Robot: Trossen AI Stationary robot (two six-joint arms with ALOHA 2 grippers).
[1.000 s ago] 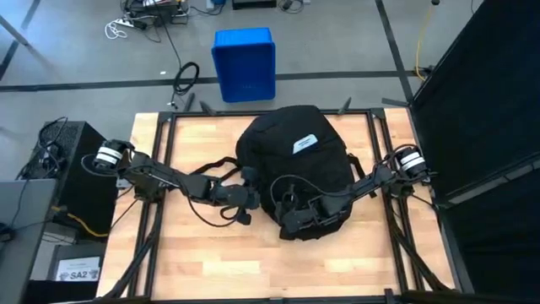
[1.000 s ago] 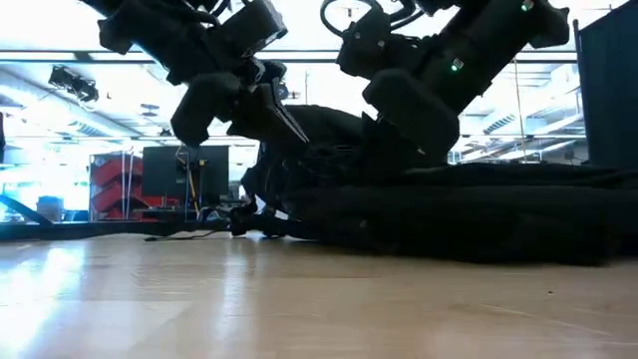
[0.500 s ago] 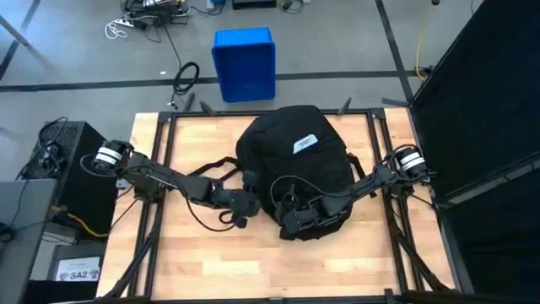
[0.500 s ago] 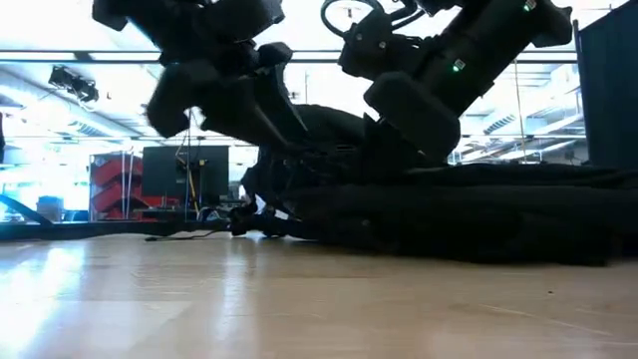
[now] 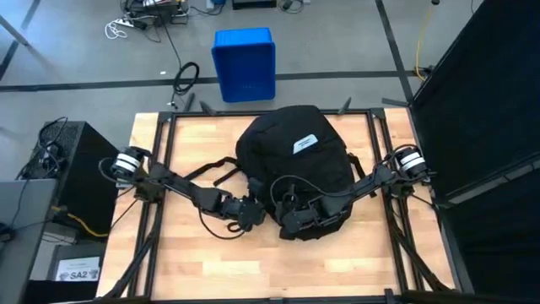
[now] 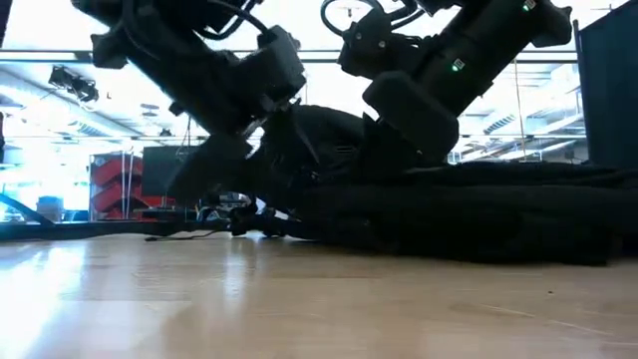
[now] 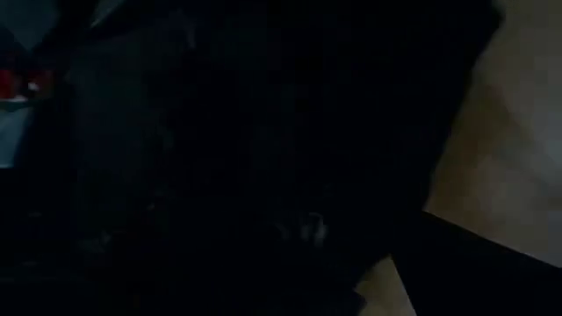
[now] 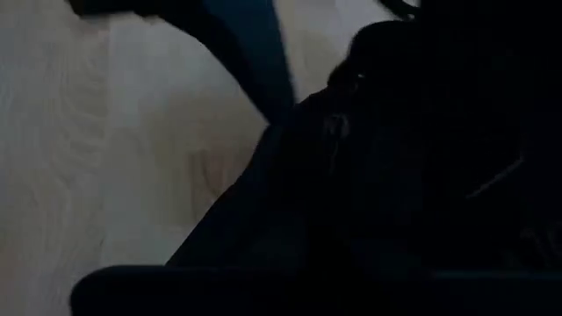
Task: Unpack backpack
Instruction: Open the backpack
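The black backpack [image 5: 295, 156] lies flat on the wooden table, its white label [image 5: 305, 143] facing up and its straps [image 5: 215, 173] trailing toward the table's left. In the low view the backpack [image 6: 478, 209] is a dark mound. My left gripper [image 5: 251, 216] is low beside the backpack's near left corner, and in the low view my left gripper [image 6: 297, 150] slants down toward the fabric. My right gripper [image 5: 289, 224] is shut and sits on the backpack's near end. Dark fabric fills most of the left wrist view and the right side of the right wrist view. My right gripper lies shut against the fabric of the backpack's near end [image 5: 304, 230], coming in slanting down from the table's right. The gripper itself hides the place of contact. Whether any fabric is pinched between the fingers, I cannot tell.
A blue plastic box [image 5: 244, 63] stands on the floor beyond the table's far edge. A black cabinet [image 5: 67, 169] stands off the left side. Bare wood [image 5: 253, 266] lies along the near edge and at the near left corner.
My left gripper has moved toward the table's near edge and a little to the right, along the backpack's left side to its near left corner. It has tipped lower toward the fabric. The backpack has stayed where it was.
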